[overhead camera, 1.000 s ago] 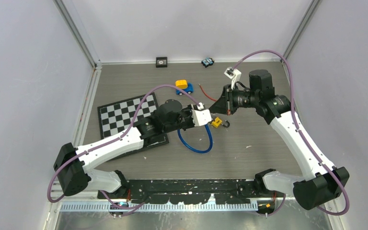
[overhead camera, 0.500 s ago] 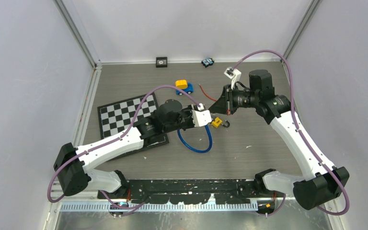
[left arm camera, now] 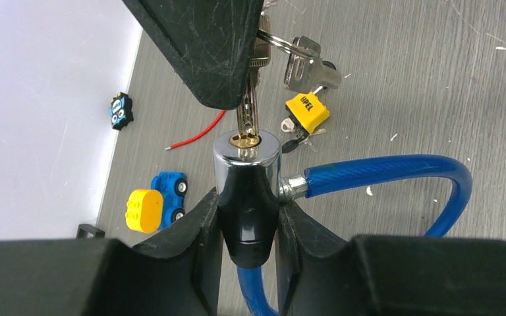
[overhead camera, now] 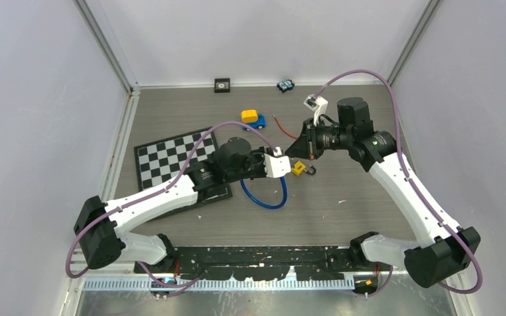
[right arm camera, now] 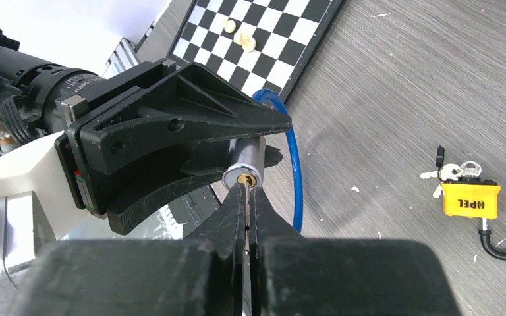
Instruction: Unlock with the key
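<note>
Overhead and wrist views of a two-arm key insertion. The left hand [left arm camera: 247, 212] is closed on the lock cylinder [left arm camera: 246, 168], one black finger pressed against each side of its dark lower body, with the chromed keyhole end turned toward the opposing arm. From the side of the cylinder the blue cable [left arm camera: 382, 172] emerges through a metal ferrule and curves into a loop, which in the overhead view sits below and between the two hands, near the middle of the counter [overhead camera: 349, 217].

The right hand [right arm camera: 246, 197] is closed tight on the key [left arm camera: 247, 117]. Its fingertips meet with no visible gap, and the key blade projects from them into the brass keyway at the cylinder's face. How deep the blade sits cannot be told. A ring carrying spare keys [left arm camera: 306, 62] hangs beside the right fingers.

A yellow padlock [right arm camera: 471, 199] with a dark shackle lies on the counter just beyond the cylinder, with a small bunch of keys touching it. A chessboard [overhead camera: 171, 158] lies under the left forearm and bears a few pale pieces in the right wrist view. Farther back are a blue and yellow toy car [left arm camera: 155, 201] and a red wire [left arm camera: 197, 135].
</note>
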Action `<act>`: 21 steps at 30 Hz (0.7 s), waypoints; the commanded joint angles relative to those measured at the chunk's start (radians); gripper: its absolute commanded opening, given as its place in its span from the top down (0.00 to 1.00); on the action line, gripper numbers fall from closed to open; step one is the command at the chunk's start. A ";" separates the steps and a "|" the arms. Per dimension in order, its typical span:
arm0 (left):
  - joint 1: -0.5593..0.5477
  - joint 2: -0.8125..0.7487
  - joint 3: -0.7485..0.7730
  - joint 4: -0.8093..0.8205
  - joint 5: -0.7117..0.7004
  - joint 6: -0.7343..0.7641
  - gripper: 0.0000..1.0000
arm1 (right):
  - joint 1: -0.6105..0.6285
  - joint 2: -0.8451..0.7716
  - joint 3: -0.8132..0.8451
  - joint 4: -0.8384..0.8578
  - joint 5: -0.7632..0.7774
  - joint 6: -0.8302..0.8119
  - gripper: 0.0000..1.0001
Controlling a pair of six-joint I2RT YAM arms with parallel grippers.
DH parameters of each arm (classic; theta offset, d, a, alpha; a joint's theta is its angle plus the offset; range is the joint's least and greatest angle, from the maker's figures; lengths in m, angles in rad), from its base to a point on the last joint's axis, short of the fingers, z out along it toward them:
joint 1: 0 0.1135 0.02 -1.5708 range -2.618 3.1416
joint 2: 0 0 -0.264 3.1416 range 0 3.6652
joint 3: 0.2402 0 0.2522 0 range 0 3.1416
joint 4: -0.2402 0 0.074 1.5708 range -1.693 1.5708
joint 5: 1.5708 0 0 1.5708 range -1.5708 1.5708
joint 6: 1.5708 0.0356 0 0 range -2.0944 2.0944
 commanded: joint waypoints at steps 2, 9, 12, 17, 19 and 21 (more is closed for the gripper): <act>-0.021 -0.009 0.015 0.096 0.040 0.046 1.00 | 0.027 0.011 0.025 0.018 0.044 -0.023 1.00; -0.023 -0.003 0.014 0.095 0.039 0.038 1.00 | 0.047 0.006 0.012 0.028 0.054 -0.051 1.00; -0.023 -0.002 0.013 0.099 0.041 0.020 1.00 | 0.047 0.001 0.001 0.046 0.042 -0.054 1.00; -0.023 -0.001 0.010 0.100 0.046 0.000 1.00 | 0.047 0.000 -0.012 0.077 0.042 -0.041 1.00; -0.023 -0.003 0.008 0.100 0.046 -0.003 1.00 | 0.047 0.000 -0.014 0.087 0.042 -0.029 1.00; -0.023 -0.006 0.004 0.100 0.045 -0.004 1.00 | 0.047 0.001 -0.017 0.095 0.038 -0.020 1.00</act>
